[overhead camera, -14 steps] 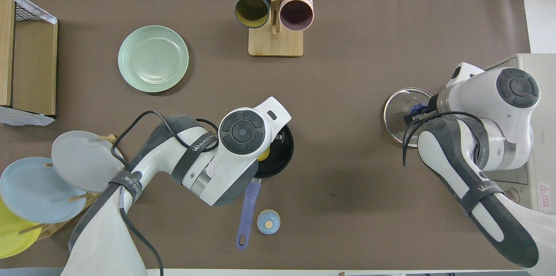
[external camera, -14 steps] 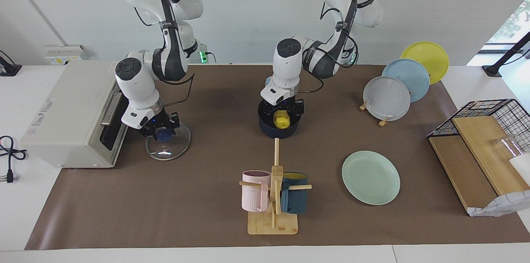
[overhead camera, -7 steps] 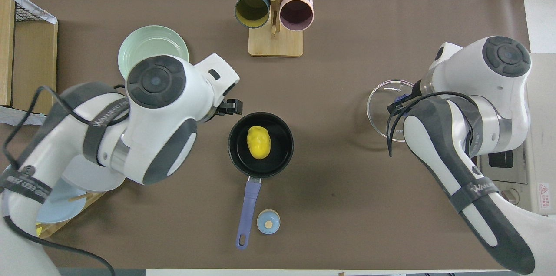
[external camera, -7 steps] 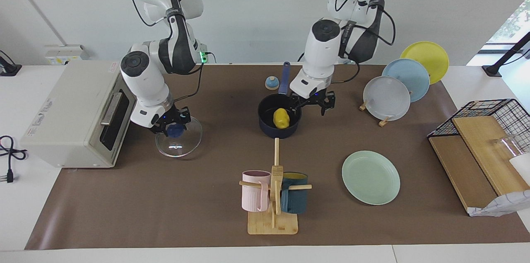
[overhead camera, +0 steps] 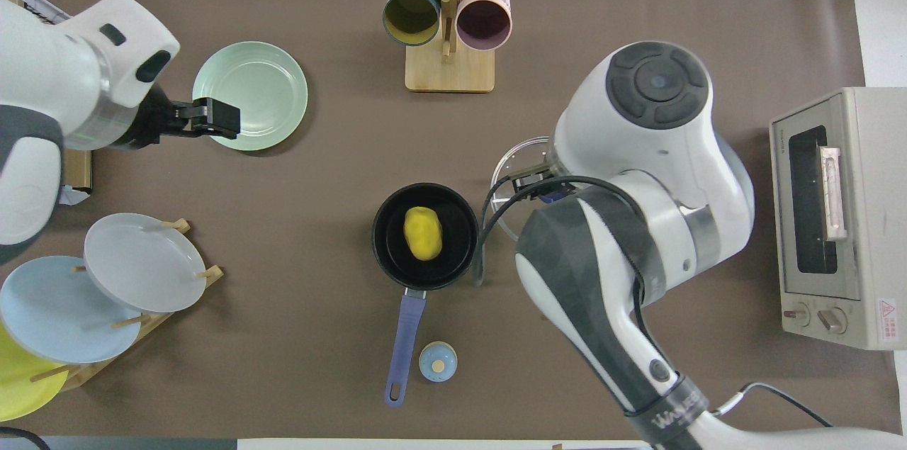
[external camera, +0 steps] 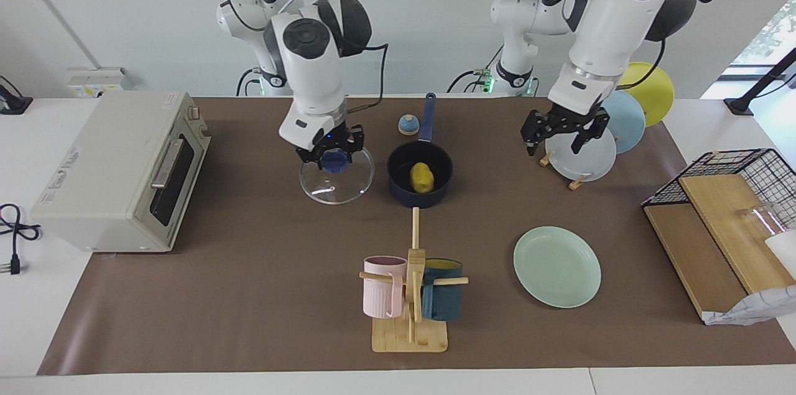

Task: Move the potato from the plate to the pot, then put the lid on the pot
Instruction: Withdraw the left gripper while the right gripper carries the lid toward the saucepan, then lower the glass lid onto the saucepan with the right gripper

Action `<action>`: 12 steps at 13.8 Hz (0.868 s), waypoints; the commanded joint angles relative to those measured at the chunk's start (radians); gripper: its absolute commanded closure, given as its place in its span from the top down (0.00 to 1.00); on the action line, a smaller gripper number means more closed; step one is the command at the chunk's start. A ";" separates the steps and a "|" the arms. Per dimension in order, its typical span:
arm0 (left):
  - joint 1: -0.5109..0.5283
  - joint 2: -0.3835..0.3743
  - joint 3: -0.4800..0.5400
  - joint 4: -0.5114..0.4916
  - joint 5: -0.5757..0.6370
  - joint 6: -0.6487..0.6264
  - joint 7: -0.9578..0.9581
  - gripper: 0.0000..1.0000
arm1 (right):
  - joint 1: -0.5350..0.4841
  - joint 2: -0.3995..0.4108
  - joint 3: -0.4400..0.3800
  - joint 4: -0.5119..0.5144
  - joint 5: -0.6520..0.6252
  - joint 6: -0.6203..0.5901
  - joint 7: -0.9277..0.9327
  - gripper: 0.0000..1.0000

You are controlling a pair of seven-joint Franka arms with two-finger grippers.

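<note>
The potato [external camera: 422,177] lies in the pot [external camera: 420,179]; the plate [external camera: 556,265] is bare. The right gripper [external camera: 333,152], clamped on the lid [external camera: 336,178]'s knob, holds it just beside the uncovered pot. The left gripper [external camera: 561,131], fingers apart, waits raised over the flat plate's edge.

A bright yellow potato [external camera: 422,177] lies inside the dark navy pot [external camera: 420,182], whose long blue handle points toward the robots. Just beside the pot, the clear glass lid [external camera: 336,180] hangs tilted above the counter. The mint-green plate [external camera: 557,266] sits flat, well apart.
</note>
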 commanded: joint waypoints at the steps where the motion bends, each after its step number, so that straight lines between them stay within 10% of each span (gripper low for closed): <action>1: 0.092 -0.024 -0.004 0.011 -0.017 -0.077 0.136 1.00 | 0.087 0.025 -0.004 0.031 -0.006 0.026 0.169 0.00; 9: 0.142 -0.059 -0.003 0.017 -0.008 -0.175 0.158 1.00 | 0.239 0.011 -0.004 -0.092 -0.006 0.232 0.338 0.00; 12: 0.140 -0.023 -0.007 0.168 -0.004 -0.263 0.156 1.00 | 0.271 0.051 -0.004 -0.074 -0.021 0.246 0.356 0.00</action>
